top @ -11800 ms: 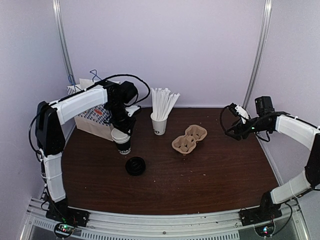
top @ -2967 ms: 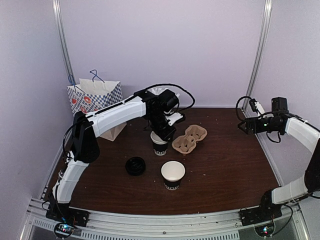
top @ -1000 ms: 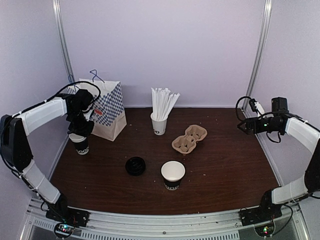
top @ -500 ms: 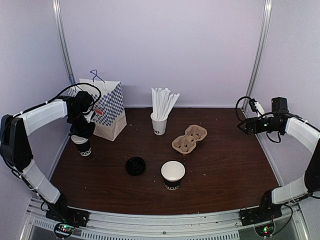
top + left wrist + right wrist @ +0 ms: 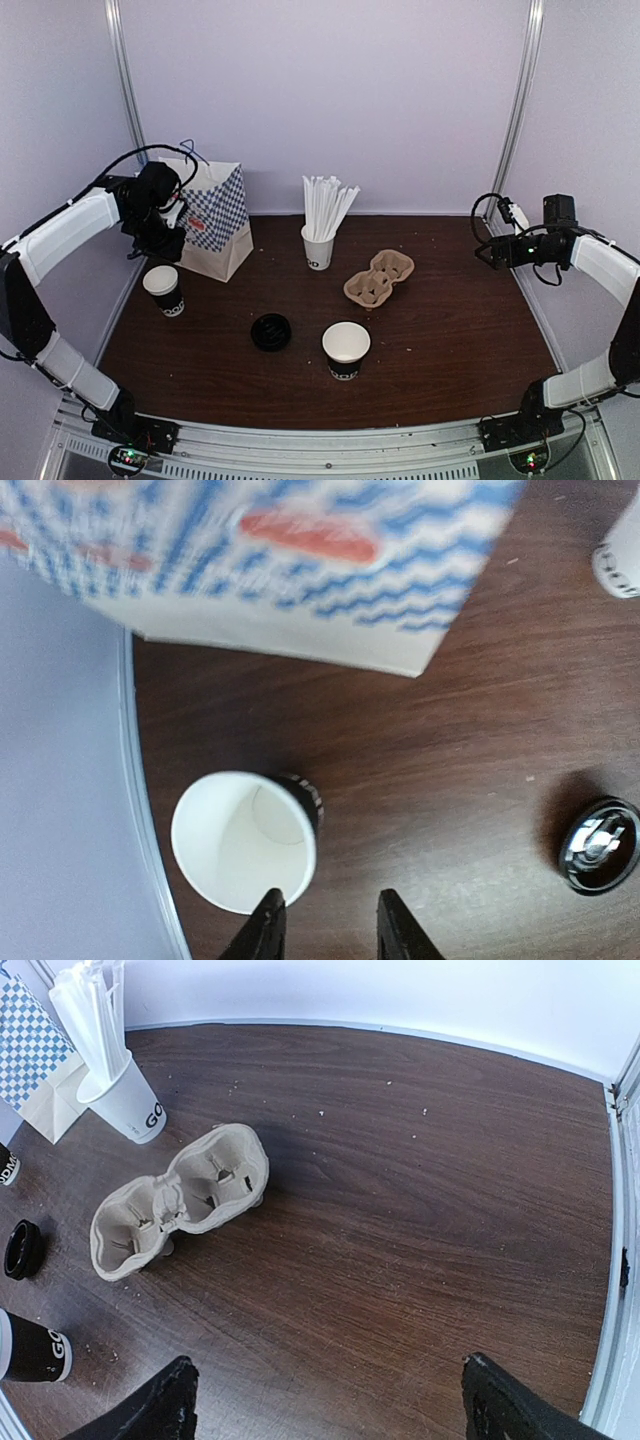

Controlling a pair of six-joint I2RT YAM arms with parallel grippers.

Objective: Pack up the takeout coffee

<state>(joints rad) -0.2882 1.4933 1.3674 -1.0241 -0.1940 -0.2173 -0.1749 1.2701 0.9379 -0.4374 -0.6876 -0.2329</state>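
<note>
Takeout coffee (image 5: 346,350), unlidded, stands mid-table near its loose lid (image 5: 270,331). The spare cup (image 5: 163,290), gripped a moment ago, now stands released beside the bag (image 5: 220,225); left gripper (image 5: 328,925) and right gripper (image 5: 335,1405) both gape empty. Lidding likely comes next.

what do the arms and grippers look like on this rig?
Both the left arm and right arm have white link shells, black joints, loose black cables. The left gripper and right gripper have plain black fingers. No markings legible.
</note>
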